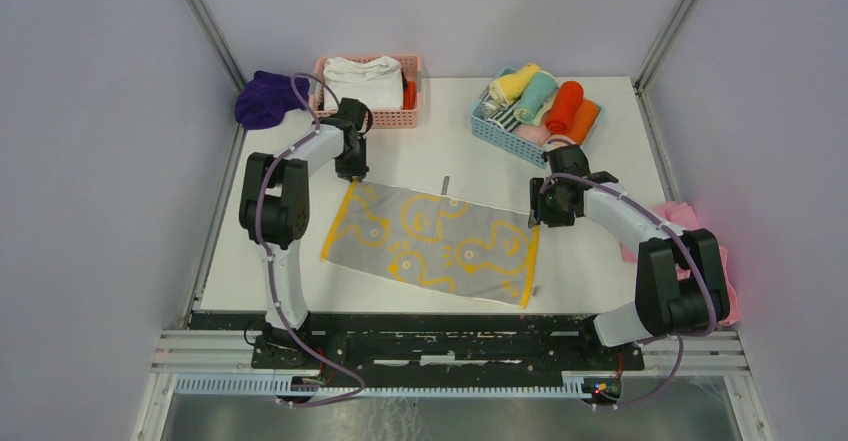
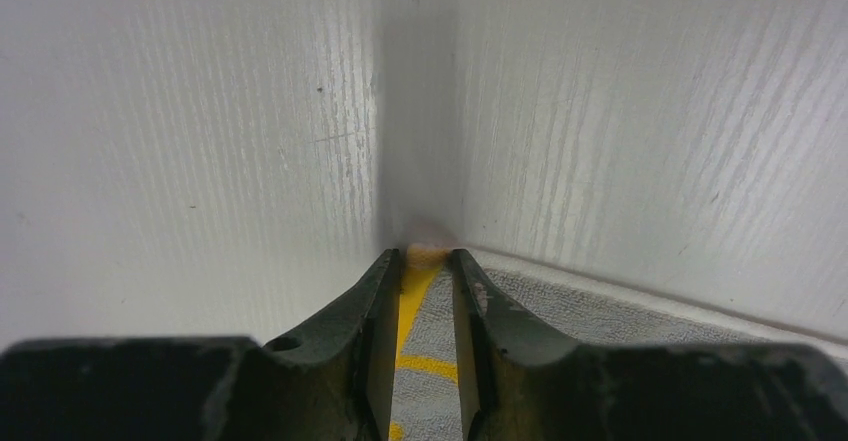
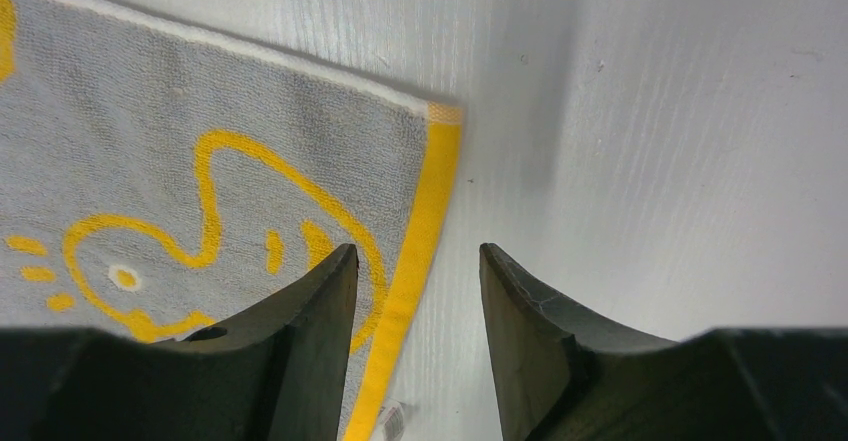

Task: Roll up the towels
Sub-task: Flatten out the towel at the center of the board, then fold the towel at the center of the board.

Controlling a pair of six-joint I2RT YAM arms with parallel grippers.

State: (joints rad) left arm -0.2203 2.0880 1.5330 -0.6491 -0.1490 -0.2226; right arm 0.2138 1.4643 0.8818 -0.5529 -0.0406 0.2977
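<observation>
While the towel (image 1: 432,244) lies flat, long axis running left to right, I have an arm at each far corner. The left gripper (image 2: 428,261) is narrow around its corner, pinching or not I cannot tell. The right gripper (image 3: 415,261) is wide, straddling the towel's end edge.

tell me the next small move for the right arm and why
Probably close the right gripper on the towel: its jaws stand open astride the yellow border by the far right corner, and the left gripper sits narrowed over the far left corner.
</observation>
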